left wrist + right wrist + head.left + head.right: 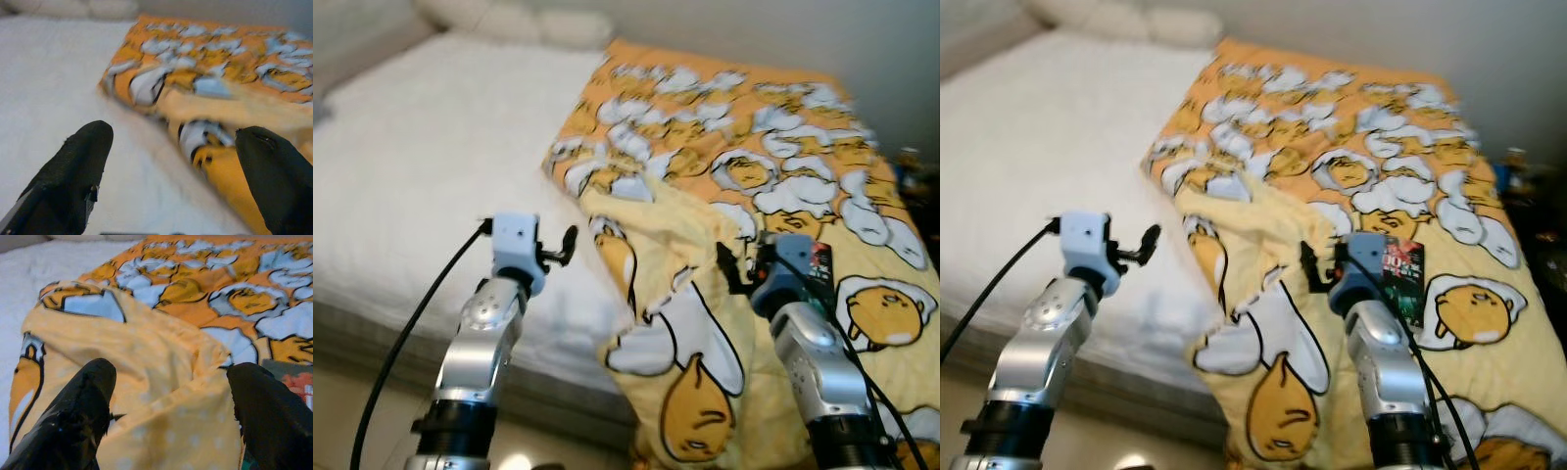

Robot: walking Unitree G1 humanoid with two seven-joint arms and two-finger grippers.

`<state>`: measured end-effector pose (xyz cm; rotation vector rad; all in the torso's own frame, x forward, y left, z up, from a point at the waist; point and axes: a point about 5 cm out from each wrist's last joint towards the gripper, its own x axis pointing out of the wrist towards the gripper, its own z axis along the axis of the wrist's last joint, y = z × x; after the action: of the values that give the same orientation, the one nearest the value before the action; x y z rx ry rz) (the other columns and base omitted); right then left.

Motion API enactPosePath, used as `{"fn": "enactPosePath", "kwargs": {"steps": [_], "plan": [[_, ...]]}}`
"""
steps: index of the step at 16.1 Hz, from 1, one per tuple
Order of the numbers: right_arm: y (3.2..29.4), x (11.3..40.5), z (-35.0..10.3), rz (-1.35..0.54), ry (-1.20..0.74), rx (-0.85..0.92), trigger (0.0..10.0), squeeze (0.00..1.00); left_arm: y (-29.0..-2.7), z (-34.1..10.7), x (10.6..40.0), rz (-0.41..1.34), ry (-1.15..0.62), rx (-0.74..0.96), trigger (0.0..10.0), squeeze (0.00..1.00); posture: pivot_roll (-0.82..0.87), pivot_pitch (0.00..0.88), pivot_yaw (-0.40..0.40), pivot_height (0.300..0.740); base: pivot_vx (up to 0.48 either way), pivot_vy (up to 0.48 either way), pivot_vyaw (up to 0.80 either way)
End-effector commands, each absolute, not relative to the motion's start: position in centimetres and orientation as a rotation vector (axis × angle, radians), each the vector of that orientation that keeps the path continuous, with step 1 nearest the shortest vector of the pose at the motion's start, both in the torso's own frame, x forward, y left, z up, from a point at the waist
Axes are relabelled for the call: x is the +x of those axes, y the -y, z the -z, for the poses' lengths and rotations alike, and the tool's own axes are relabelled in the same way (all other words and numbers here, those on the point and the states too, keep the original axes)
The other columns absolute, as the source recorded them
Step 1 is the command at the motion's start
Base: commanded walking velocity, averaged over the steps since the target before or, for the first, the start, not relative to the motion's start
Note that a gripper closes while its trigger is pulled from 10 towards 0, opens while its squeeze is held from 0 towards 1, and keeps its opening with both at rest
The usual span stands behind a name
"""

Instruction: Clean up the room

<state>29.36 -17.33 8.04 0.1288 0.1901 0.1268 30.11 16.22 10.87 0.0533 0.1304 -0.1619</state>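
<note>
A yellow-orange blanket (754,166) printed with egg cartoons covers the right half of a white bed (421,147). Its left edge is turned back, and a crumpled fold (146,347) hangs over the bed's near side. My left gripper (560,246) is open above the white sheet, just left of the blanket's edge (161,98). Over the fold, my right gripper (732,271) is also open and holds nothing. Just to its right, a dark book or packet (1402,279) lies on the blanket.
White pillows (558,24) lie at the head of the bed against the wall. Small items stand on a dark surface (915,181) right of the bed. The bed's grey base and pale floor (352,401) are at lower left.
</note>
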Motion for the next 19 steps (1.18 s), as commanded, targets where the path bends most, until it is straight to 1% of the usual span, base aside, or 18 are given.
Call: {"fn": "enactPosePath", "kwargs": {"steps": [1,5,7,8,16,18,19], "plan": [[17.5,29.6,-8.3,-0.119,-0.183,0.130,10.0,0.00,-16.1,-11.4,30.4,0.163,-0.111,0.064,10.0,0.47,0.05,0.000,-0.043,0.740,0.000,-0.480,0.00],[17.5,29.5,-8.3,-0.118,-0.184,0.152,10.0,0.00,-16.1,-11.4,30.3,0.164,-0.111,0.065,10.0,0.47,0.05,0.000,-0.043,0.740,0.000,-0.480,0.00],[17.1,29.5,-8.3,-0.147,-0.184,0.126,10.0,0.00,-16.1,-11.4,30.3,0.167,-0.111,0.067,10.0,0.47,0.05,0.000,-0.042,0.740,0.000,-0.480,0.00],[17.0,29.5,-8.3,-0.154,-0.185,0.126,10.0,0.00,-16.1,-11.4,30.3,0.169,-0.111,0.068,10.0,0.47,0.05,0.000,-0.041,0.740,0.000,-0.480,0.43],[16.2,28.8,-8.0,-0.277,-0.212,0.101,10.0,0.00,-15.8,-11.4,29.9,0.214,-0.104,0.105,10.0,0.46,0.05,0.000,-0.038,0.740,0.000,-0.480,0.80],[16.5,28.3,-8.0,-0.265,-0.213,0.173,10.0,0.00,-15.5,-11.0,29.2,0.256,-0.120,0.063,10.0,0.44,0.04,0.000,-0.036,0.740,0.000,0.000,0.00],[16.7,28.1,-7.8,-0.254,-0.222,0.176,10.0,0.00,-15.4,-10.7,28.9,0.279,-0.131,0.078,10.0,0.43,0.04,0.000,-0.034,0.740,0.000,0.000,0.00]]}}
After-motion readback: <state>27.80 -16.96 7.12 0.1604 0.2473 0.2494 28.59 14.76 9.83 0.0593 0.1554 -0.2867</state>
